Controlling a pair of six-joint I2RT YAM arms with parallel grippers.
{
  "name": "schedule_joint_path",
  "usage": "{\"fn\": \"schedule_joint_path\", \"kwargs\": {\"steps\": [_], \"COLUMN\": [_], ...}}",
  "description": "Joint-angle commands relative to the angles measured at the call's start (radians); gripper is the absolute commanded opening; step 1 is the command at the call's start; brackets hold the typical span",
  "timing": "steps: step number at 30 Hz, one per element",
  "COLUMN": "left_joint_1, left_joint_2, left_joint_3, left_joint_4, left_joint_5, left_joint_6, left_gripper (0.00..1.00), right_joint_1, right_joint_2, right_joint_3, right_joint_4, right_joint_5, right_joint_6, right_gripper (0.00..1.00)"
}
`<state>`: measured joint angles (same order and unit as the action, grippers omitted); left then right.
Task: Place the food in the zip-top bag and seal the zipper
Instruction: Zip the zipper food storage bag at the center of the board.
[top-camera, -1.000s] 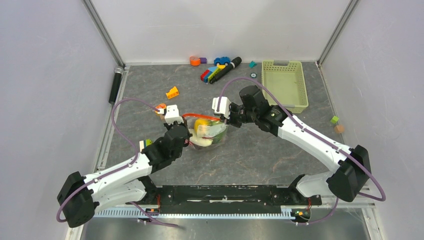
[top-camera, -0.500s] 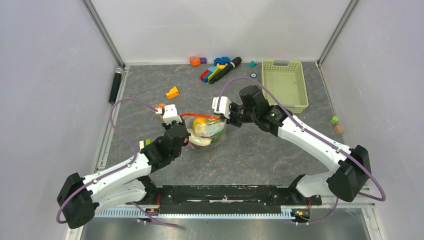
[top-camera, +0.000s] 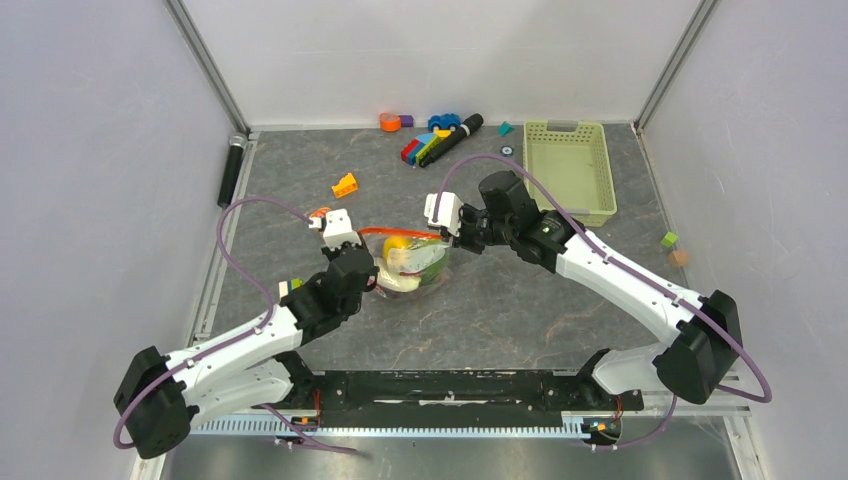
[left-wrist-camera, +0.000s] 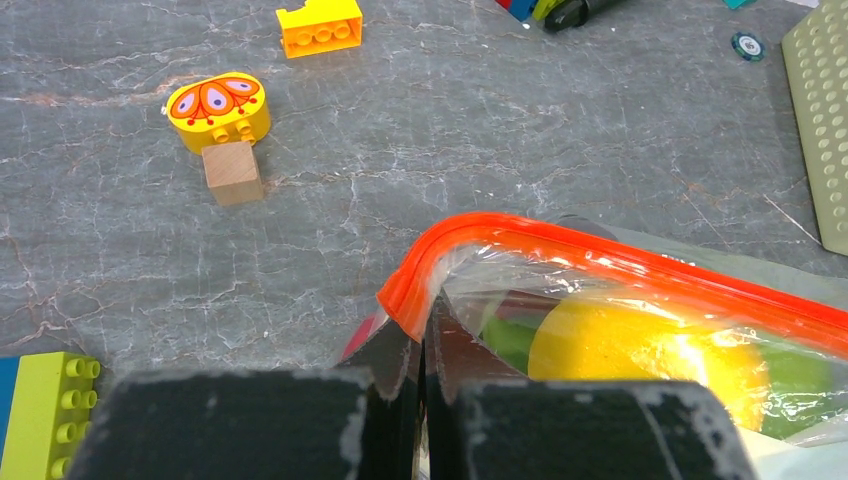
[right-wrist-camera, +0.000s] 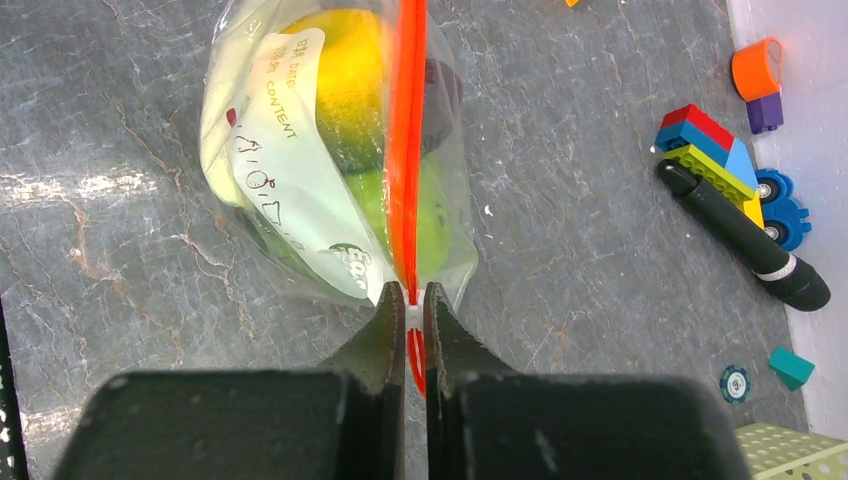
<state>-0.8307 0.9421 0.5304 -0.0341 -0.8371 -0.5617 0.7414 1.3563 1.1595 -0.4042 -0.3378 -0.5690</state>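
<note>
The clear zip-top bag (top-camera: 415, 262) is held between both arms at mid-table, its white label (right-wrist-camera: 300, 180) facing up. Food shows through the plastic: a yellow fruit (left-wrist-camera: 620, 345) and a green fruit (right-wrist-camera: 430, 220). The red-orange zipper (left-wrist-camera: 600, 262) runs taut along the top edge. My left gripper (left-wrist-camera: 420, 330) is shut on the bag's corner just under the zipper's end. My right gripper (right-wrist-camera: 414, 300) is shut on the white slider tab (right-wrist-camera: 414, 318) at the zipper's other end (right-wrist-camera: 406, 150).
A pale green basket (top-camera: 568, 165) stands at the back right. Coloured blocks (top-camera: 430, 140) and a black microphone (top-camera: 458, 132) lie along the back wall. A yellow block (left-wrist-camera: 320, 25), a yellow block with a butterfly picture and a wooden cube (left-wrist-camera: 231, 172) lie left of the bag.
My left gripper has drawn slightly to the left with the bag's corner, and the bag has shifted a little with it. The right arm has stayed in place.
</note>
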Motion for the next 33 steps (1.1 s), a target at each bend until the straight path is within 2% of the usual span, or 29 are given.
{"fn": "schedule_joint_path", "kwargs": {"steps": [1,17,33], "left_joint_1": [0.029,0.044,0.075], "left_joint_2": [-0.008,-0.029,-0.030], "left_joint_3": [0.022,0.024,0.038], "left_joint_4": [-0.081,-0.135,-0.201], "left_joint_5": [-0.126,-0.159,-0.185], "left_joint_6": [-0.021,-0.055,-0.115], "left_gripper": [0.02,0.02,0.02], "right_joint_1": [-0.014,-0.015,-0.014], "right_joint_2": [-0.044,-0.062,-0.088], "right_joint_3": [0.018,0.004,-0.018], "right_joint_4": [0.000,0.010,0.029], "right_joint_5": [0.042,0.061,0.152], "right_joint_6": [0.008,0.008,0.021], "right_gripper": [0.00,0.00,0.00]}}
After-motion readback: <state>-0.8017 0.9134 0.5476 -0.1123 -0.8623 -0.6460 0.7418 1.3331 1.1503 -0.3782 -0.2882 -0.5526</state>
